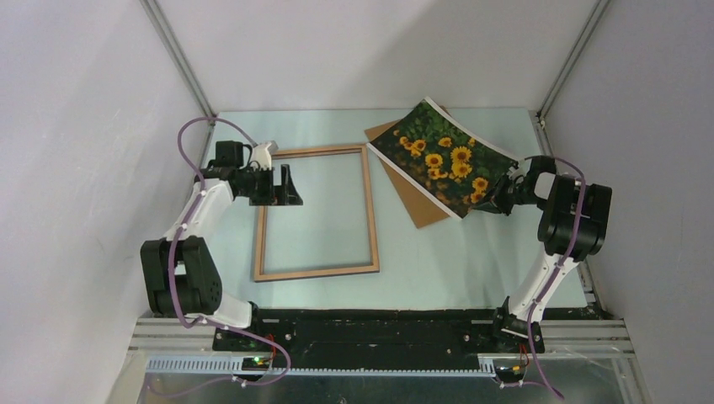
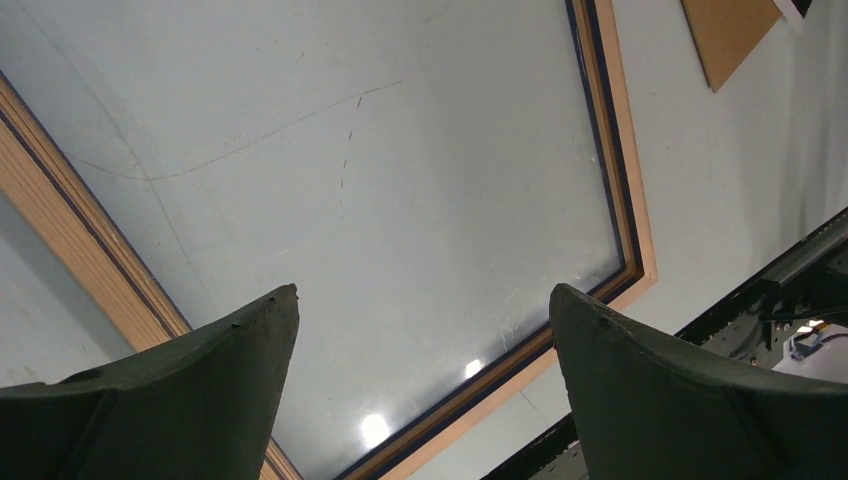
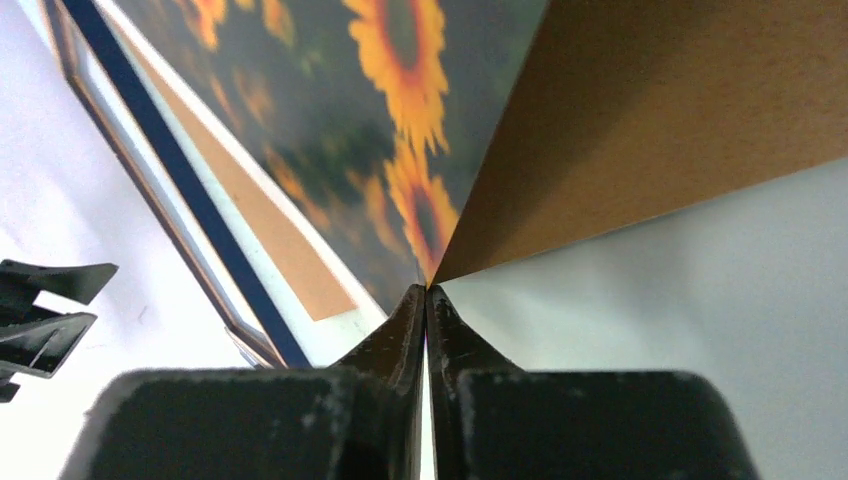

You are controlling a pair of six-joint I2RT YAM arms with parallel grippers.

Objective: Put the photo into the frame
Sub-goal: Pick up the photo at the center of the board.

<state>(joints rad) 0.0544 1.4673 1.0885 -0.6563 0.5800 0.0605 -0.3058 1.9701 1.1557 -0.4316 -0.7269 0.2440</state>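
Observation:
The photo (image 1: 442,156), sunflowers face up, is lifted at a tilt over the back right of the table. My right gripper (image 1: 498,199) is shut on its near right corner. In the right wrist view the jaws (image 3: 427,292) are pressed together on the print's edge (image 3: 400,120). The frame (image 1: 370,210) lies flat on the table's left half, light wood face up. My left gripper (image 1: 286,187) hovers open over its upper left part. In the left wrist view the open fingers (image 2: 425,290) hold nothing, with the pane and a frame rail (image 2: 630,200) below.
A plain brown backing board (image 1: 412,198) lies flat under the lifted photo, right of the frame; it also shows in the wrist views (image 3: 650,100) (image 2: 730,35). White walls close in the table on three sides. The arm bases sit along the black near rail (image 1: 379,332).

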